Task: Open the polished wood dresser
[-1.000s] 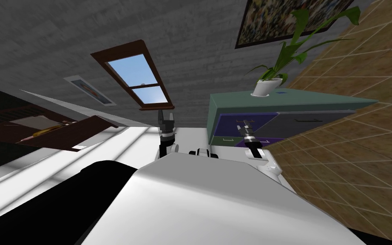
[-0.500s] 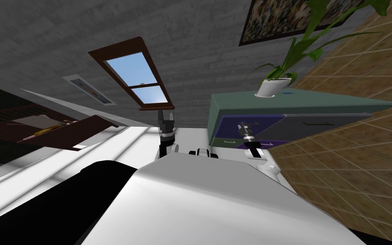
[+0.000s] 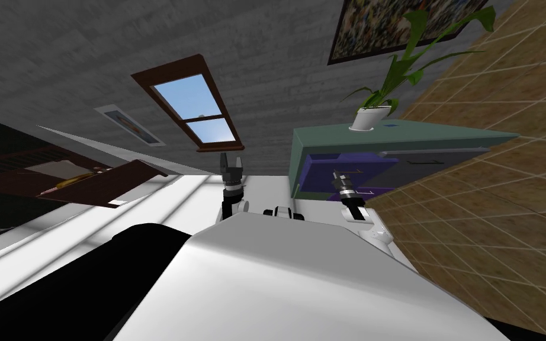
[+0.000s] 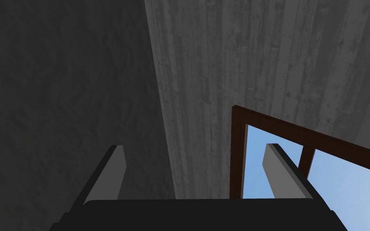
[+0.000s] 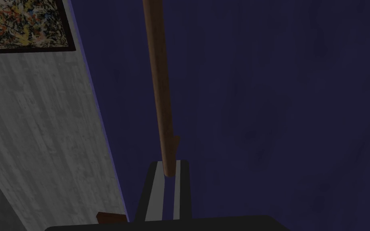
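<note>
Right wrist view: my right tool [image 5: 168, 166] clamps the brown handle [image 5: 158, 80] of the purple drawer [image 5: 280, 120].
Left tool [image 4: 195, 148]: released, fingers [image 4: 112, 172] apart.

The handle [image 5: 161, 80] runs off the edge at its far end; its near end is hidden between the fingers of my right hand [image 5: 168, 165]. My arm [image 3: 355, 210] covers the lower front of the dresser [image 3: 432, 135]. 1 blue thing [image 3: 391, 125] on top is too small to tell.

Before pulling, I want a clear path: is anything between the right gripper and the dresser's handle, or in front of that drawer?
Nothing visible. The right gripper is shut on the brown handle of the purple drawer front, and no object lies between that drawer and the robot.
</note>
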{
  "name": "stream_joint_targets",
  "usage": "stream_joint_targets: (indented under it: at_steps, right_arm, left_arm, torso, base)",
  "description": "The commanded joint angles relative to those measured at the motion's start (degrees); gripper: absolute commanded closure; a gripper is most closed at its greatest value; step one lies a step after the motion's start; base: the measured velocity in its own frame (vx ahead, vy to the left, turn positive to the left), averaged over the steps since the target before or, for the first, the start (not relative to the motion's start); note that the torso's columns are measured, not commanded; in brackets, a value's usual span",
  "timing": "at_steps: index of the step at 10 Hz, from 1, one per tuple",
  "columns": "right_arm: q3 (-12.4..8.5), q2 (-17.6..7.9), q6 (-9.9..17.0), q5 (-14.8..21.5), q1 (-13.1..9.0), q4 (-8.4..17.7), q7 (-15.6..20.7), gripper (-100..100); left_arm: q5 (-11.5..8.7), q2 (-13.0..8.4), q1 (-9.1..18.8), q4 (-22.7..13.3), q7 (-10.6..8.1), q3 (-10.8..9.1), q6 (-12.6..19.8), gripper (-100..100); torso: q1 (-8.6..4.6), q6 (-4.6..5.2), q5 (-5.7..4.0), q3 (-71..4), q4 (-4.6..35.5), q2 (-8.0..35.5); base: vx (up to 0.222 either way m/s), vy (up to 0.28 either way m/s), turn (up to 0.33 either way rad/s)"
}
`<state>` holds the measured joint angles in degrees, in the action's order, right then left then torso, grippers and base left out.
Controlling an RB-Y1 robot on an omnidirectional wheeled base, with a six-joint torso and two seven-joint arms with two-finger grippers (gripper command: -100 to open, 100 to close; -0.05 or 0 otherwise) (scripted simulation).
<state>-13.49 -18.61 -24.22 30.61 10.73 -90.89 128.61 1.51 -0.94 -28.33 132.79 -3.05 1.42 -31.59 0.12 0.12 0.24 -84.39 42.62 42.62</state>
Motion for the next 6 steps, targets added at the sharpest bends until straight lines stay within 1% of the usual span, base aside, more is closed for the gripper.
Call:
stream_joint_targets:
  at_steps: [1,4,5,6]
  right_arm:
    - [0.2,-0.3,-0.2,-0.1,0.5,-0.4,-0.3,100]
    - [0.3,-0.7,-0.5,-0.3,0.7,-1.2,-0.5,100]
    - [0.4,-0.5,-0.3,-0.2,0.8,-0.6,-0.5,100]
    - [0.5,-2.4,1.3,-0.2,0.3,-0.8,-2.4,-100]
  left_arm:
    - [0.0,0.0,0.0,0.0,0.0,0.0,0.0,0]
    - [0.0,0.0,0.0,0.0,0.0,0.0,0.0,0]
    - [0.0,0.0,0.0,0.0,0.0,0.0,0.0,0]
    - [0.0,0.0,0.0,0.0,0.0,0.0,0.0,0]
  torso:
    - [0.02,-0.06,0.02,-0.2,-0.1,-0.4]
    - [0.0,-0.08,-0.08,0.0,-0.1,0.0]
    - [-0.04,-0.04,-0.05,0.0,0.0,0.0]
    - [0.0,-0.06,-0.02,-0.2,-0.1,-0.3]
  base:
    - [-0.127,0.007,-0.041]
    - [-0.19,-0.003,-0.035]
    - [-0.091,-0.006,-0.002]
    - [-0.048,0.016,0.051]
